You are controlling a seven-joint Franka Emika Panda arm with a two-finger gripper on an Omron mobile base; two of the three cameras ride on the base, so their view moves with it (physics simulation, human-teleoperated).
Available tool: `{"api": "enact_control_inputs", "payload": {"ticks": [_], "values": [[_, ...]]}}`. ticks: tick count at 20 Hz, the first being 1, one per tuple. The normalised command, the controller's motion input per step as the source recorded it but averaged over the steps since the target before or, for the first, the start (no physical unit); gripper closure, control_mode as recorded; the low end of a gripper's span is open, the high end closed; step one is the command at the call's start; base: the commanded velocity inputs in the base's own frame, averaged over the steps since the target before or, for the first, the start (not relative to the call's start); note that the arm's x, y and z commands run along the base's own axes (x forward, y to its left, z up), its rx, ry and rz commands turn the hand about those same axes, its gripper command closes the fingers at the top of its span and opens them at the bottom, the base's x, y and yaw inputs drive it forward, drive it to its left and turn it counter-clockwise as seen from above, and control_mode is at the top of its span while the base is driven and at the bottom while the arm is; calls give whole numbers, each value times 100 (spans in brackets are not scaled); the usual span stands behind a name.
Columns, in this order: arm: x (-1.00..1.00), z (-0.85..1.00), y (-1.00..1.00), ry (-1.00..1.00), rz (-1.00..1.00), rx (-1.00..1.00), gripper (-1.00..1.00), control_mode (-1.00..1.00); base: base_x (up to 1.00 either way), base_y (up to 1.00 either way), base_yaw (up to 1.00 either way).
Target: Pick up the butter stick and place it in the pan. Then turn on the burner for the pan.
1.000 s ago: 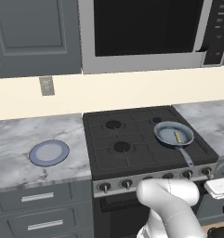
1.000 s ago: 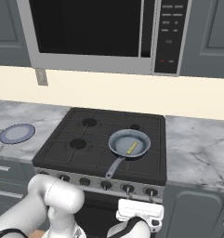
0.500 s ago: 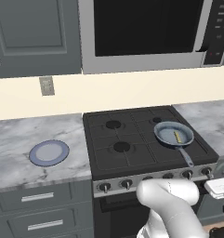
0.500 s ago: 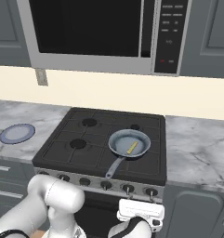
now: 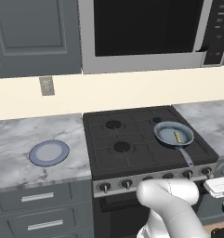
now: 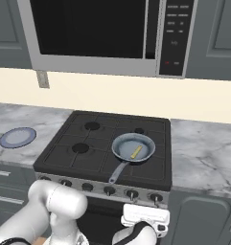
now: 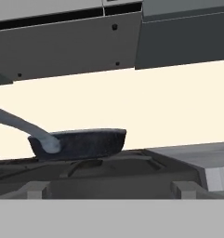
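Nothing has moved since a second ago: the small pale-yellow butter stick point(image 6: 136, 152) lies inside the round grey-blue frying pan point(image 6: 121, 147) at the stove's four o'clock burner. Released pincer waits low before the knobs, presumably for the burner.

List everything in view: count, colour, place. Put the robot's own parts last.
pan: one, grey-blue inside with a dark rim, on the stove's front right burner, handle toward the knobs.
butter stick: one, pale yellow, lying inside the pan.
stove: one, black top, set between the counters.
knobs: a row, dark, along the stove's front.
plate: one, grey with blue rim, on the counter left of the stove.
counter: grey marble, both sides of the stove.
microwave: one, silver and black, above the stove.
outlet: one, grey, on the cream wall.
arm: one, white, low before the stove.
claw: open.
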Motion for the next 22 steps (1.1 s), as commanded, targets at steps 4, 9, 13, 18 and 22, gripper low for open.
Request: {"api": "enact_control_inputs", "payload": {"ticks": [4,9,13,18,22], "values": [[16,-1,-10,0,0,0,-100,-100,0,0,0],[8,-16,-7,0,0,0,-100,-100,0,0,0],[3,-22,-5,0,0,0,-100,-100,0,0,0],[5,-17,-5,0,0,0,-100,-100,0,0,0],[10,-8,-11,0,0,0,-100,-100,0,0,0]]}}
